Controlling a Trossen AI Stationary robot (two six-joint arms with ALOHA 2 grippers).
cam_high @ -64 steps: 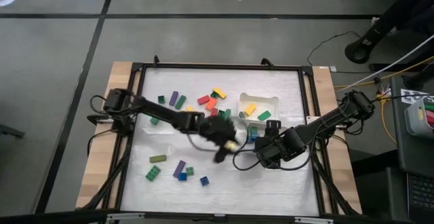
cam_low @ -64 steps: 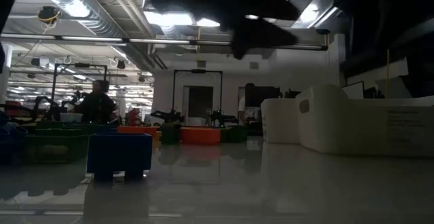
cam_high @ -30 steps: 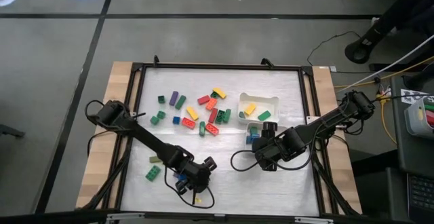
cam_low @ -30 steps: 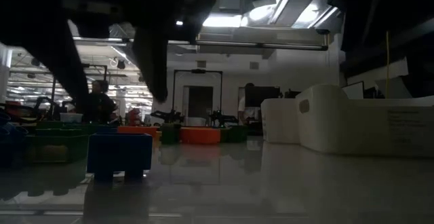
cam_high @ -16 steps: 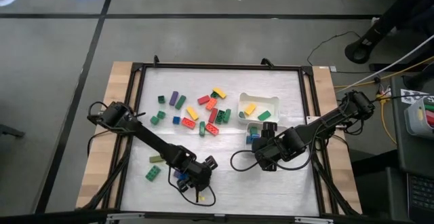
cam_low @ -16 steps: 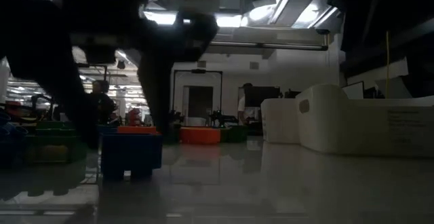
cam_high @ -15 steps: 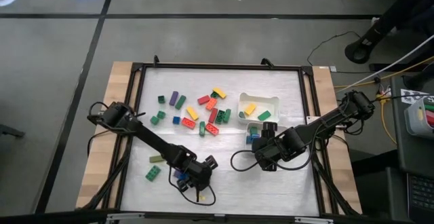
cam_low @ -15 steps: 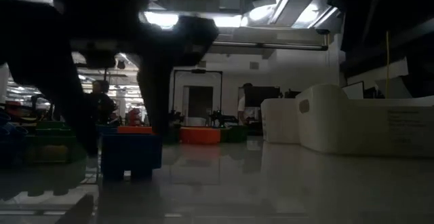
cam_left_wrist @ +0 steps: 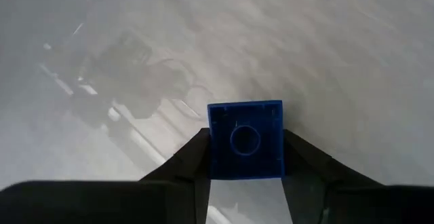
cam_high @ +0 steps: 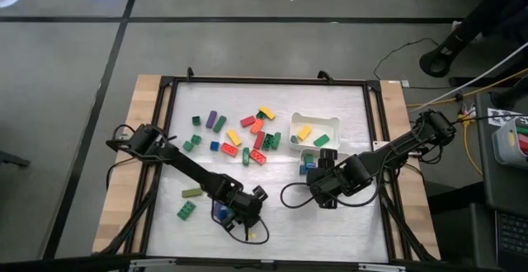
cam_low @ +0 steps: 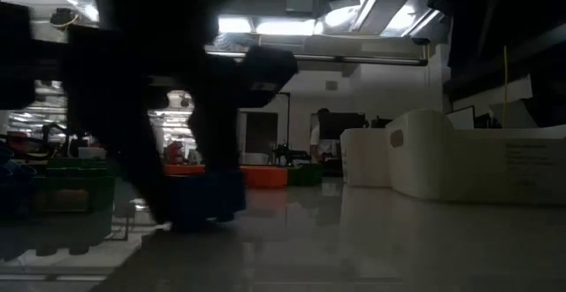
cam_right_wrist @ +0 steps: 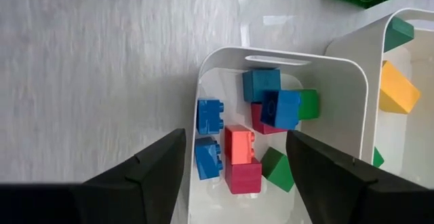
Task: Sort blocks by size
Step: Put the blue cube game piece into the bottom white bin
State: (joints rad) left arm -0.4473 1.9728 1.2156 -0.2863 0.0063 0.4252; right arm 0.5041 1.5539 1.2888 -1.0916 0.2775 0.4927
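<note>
My left gripper (cam_left_wrist: 245, 139) is low over the table's near middle (cam_high: 246, 219), shut on a small blue block (cam_left_wrist: 245, 140) whose hollow underside faces up. The low view shows that block (cam_low: 209, 198) between dark fingers. Several more blocks (cam_high: 247, 136) lie loose at the table's far middle. My right gripper (cam_right_wrist: 235, 134) hangs open above a small white tray (cam_right_wrist: 203, 81) of short blocks, touching nothing; it is at the table's right middle (cam_high: 320, 171). My left gripper pinches the blue block between its two fingers, one finger on each of two opposite side walls (cam_left_wrist: 211, 157). The fingers slant down from above. The block sits level with its hollow side up, low at the table's surface; whether it rests there I cannot tell.
A second white tray (cam_high: 315, 130) with yellow and green longer blocks stands beyond the right gripper. A green block (cam_high: 186, 211), an olive bar (cam_high: 191, 193) and a blue block (cam_high: 218, 214) lie left of the left gripper. A black frame (cam_high: 165, 140) borders the mat.
My left gripper has sunk a lot, shifted toward the table's near edge, and its fingers have shut on the blue block. The block has slid along the table toward the right with them.
</note>
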